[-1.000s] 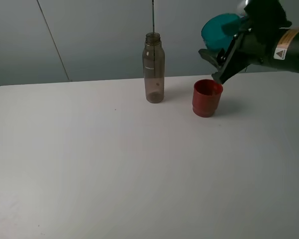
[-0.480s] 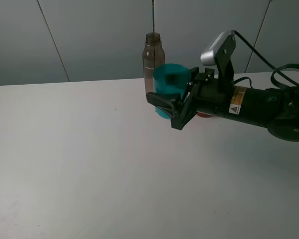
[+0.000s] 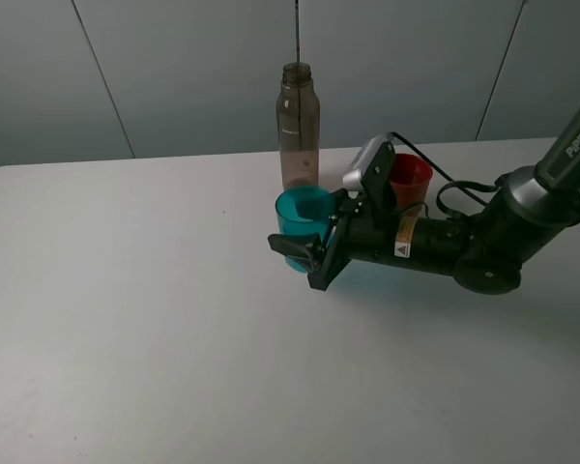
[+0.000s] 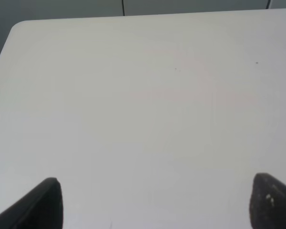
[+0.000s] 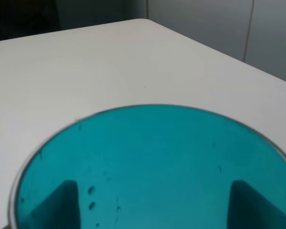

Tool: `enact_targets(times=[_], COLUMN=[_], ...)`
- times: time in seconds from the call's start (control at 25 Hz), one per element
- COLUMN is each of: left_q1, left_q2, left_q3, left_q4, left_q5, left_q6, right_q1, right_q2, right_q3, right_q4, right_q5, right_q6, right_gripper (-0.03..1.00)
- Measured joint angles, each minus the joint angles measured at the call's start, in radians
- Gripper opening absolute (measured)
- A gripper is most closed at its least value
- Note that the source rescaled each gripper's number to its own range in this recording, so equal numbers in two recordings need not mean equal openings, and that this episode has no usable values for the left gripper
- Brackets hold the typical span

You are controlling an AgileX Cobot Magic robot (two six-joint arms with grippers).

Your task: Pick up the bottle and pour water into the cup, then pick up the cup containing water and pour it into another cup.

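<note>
I see right gripper (image 3: pixel 302 253) clamped on cup (image 3: pixel 303 217), fingers either side of wall; cup upright, mouth up, axis vertical, low at table (image 3: pixel 155 319). Bottle (image 3: pixel 299 126) upright behind fingers; red cup (image 3: pixel 410 180) beside arm. Left fingers (image 4: pixel 43 202) spread apart, nothing between.

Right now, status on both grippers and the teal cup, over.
Right gripper shut on teal cup, upright, low at the table. Left gripper open, empty. Bottle and red cup standing behind.
</note>
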Motion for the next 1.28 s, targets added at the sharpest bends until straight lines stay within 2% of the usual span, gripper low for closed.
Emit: enact_targets(times=[0.16,0.32,0.36,0.48,0.6,0.64,0.72,0.92,1.0,1.08,1.16,1.28], left_q1=[0.0,0.0,0.0,0.0,0.0,0.0,0.0,0.0,0.0,0.0,0.0,0.0], left_q2=[0.0,0.0,0.0,0.0,0.0,0.0,0.0,0.0,0.0,0.0,0.0,0.0], left_q3=[0.0,0.0,0.0,0.0,0.0,0.0,0.0,0.0,0.0,0.0,0.0,0.0], left_q4=[0.0,0.0,0.0,0.0,0.0,0.0,0.0,0.0,0.0,0.0,0.0,0.0], left_q5=[0.0,0.0,0.0,0.0,0.0,0.0,0.0,0.0,0.0,0.0,0.0,0.0], left_q6=[0.0,0.0,0.0,0.0,0.0,0.0,0.0,0.0,0.0,0.0,0.0,0.0], right_q1=[0.0,0.0,0.0,0.0,0.0,0.0,0.0,0.0,0.0,0.0,0.0,0.0], right_q2=[0.029,0.048,0.057,0.065,0.065,0.065,0.06,-0.013,-0.069,-0.139,-0.228,-0.393], right_q3=[-0.034,-0.037,-0.037,-0.037,-0.037,-0.037,-0.037,-0.037,-0.037,-0.029,-0.008,0.041], right_q4=[-0.001,-0.001,-0.001,0.002,0.007,0.008,0.008,0.01,0.006,0.005,0.008,0.017], right_q5=[-0.002,0.048,0.06,0.074,0.074,0.071,0.064,0.056,0.048,0.027,0.02,0.07], right_q6=[0.0,-0.005,-0.005,-0.018,-0.032,-0.032,-0.034,-0.031,0.004,0.056,0.162,0.325], right_gripper=[0.03,0.04,0.11,0.45,0.87,0.94,0.98,0.99,0.99,0.99,0.99,0.99])
